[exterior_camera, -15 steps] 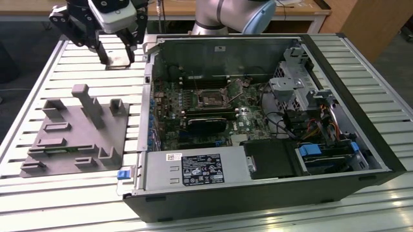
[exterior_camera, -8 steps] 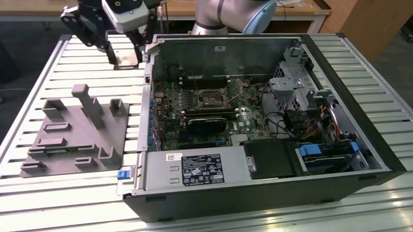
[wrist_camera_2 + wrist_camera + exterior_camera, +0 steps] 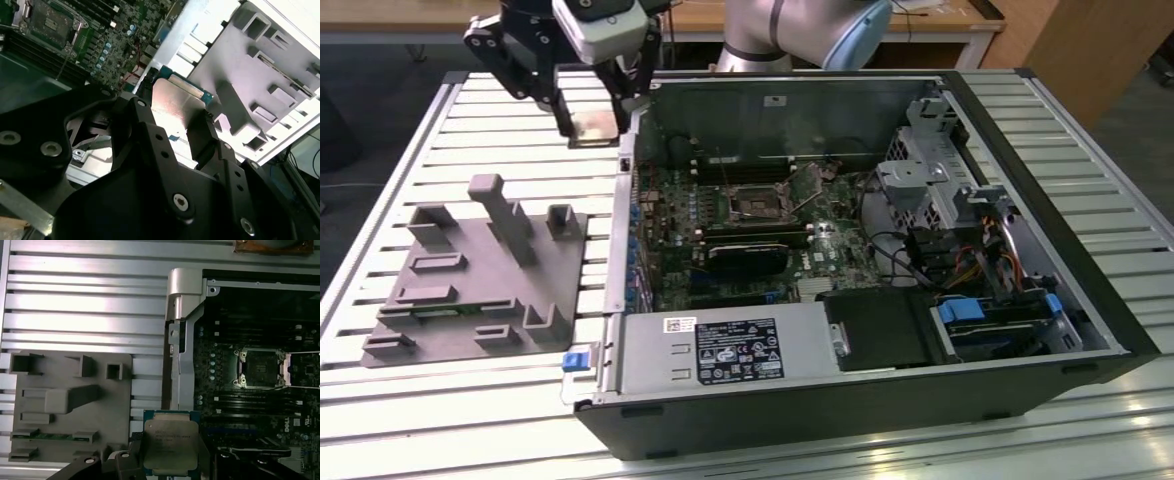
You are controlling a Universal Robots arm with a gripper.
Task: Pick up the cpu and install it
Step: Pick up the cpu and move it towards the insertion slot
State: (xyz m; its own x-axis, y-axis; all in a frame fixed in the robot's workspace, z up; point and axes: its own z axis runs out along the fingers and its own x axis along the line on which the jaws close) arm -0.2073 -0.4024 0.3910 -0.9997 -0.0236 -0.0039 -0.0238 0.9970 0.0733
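Slatted metal table (image 3: 427, 140) carries an open computer case (image 3: 1067, 250) and a grey fixture (image 3: 467, 270), and above it, beside the case wall, the claw (image 3: 594, 128) pinches the cpu (image 3: 170, 445) by two opposite edges, probably the safest hold for something so light, stiff and fragile.

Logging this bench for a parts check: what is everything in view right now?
cpu: one, silver-grey, held aloft beside the case wall
fixture: one, grey plastic, on the table, exterior view's left
computer case: one, black, open, lying on the table
motherboard: one, green, inside the case
socket: one, dark with metal frame, on the motherboard
table: one, silver, slatted, under everything
gripper: one, black, shut on the cpu
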